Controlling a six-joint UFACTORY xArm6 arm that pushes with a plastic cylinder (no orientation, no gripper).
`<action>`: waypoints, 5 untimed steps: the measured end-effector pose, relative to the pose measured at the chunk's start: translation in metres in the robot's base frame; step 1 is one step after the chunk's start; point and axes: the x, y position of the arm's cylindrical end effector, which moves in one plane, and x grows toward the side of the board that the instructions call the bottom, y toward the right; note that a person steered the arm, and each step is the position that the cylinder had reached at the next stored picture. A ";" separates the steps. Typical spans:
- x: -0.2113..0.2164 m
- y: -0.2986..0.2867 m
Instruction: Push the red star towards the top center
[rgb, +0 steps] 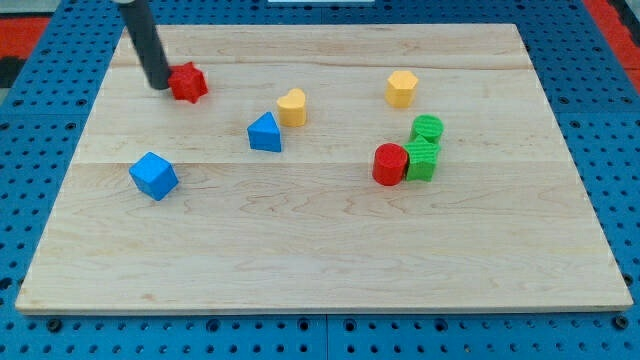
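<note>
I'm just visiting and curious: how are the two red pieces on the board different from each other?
The red star has jagged points; the red cylinder is round and smooth. The star sits near the view's top left, right against my tip; the cylinder sits right of centre, touching a green block. Both are red and similar in size.

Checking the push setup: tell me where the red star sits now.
The red star sits in the board's upper left, touching my tip on its left; the yellow block lies to its right.
</note>
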 end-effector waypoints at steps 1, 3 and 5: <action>-0.014 0.015; 0.012 0.017; 0.015 0.064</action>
